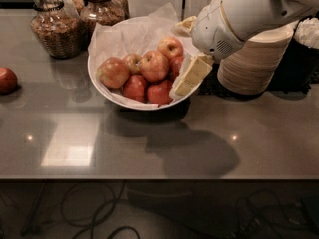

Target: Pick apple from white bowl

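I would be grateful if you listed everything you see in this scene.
apples: about seven, red to orange-red, in the white bowl
white bowl: one, glossy white, centre of counter
paper liner: one, white, crinkled, inside the bowl
loose apple: one, dark red, counter's left edge
jars: at least two, glass, brown contents, back left
paper bowls: one stack, beige, right of the white bowl
counter: one, grey, glossy
cables: several, dark, on the floor below
arm: one, white, upper right
end effector: one, pale yellow, at the bowl's right rim
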`<state>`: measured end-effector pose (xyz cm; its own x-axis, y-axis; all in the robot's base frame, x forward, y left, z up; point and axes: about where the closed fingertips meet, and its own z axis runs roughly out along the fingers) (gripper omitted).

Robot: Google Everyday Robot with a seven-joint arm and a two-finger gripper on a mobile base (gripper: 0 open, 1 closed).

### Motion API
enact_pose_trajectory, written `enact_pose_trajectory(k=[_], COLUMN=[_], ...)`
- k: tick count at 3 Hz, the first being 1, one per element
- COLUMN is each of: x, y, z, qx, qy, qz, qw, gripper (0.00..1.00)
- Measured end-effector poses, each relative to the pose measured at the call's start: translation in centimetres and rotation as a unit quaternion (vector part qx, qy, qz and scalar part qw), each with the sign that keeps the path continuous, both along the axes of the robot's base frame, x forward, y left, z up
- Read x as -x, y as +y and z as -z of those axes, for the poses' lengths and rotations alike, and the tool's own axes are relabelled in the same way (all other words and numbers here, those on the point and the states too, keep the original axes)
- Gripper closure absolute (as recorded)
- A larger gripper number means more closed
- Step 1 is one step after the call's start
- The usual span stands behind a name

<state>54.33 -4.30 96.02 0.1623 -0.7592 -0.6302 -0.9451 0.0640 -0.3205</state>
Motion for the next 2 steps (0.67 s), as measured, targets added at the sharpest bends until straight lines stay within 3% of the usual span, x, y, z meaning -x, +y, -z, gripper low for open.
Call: enact_pose_trajectory(k=[2], x=[-2.3], y=[1.5], z=[1.4], qx=[0.016], qy=[0.001], qz=[0.002], qw=[0.9999], gripper=[0.12])
